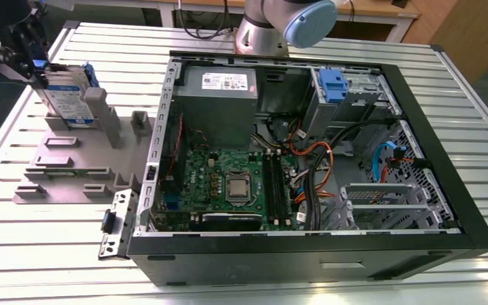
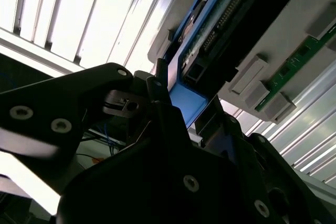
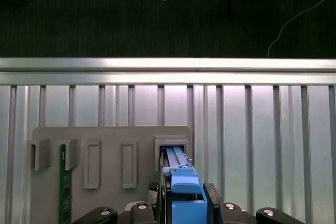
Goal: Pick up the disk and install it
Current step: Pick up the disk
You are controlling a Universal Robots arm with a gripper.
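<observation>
Two black fingers of my tool sit tight against either side of the disk in the first wrist view. They are closed on its blue carrier rail with no gap that I can see. That view looks along the disk's edge to where its far end stands in a slot of the grey fixture, and a green circuit board stands in a slot further along.

The second wrist view adds the disk's underside, a dark board with a connector row, framed by the blue rail.

The exterior view shows the wider layout. My tool is at the exterior view's far left, gripping the top of the upright, slightly tilted disk with its white-and-blue label facing out. The fixture lies on the slatted aluminium counter, just beside the open computer case. The case holds a blue latch at its drive bay, well apart from the disk.
</observation>
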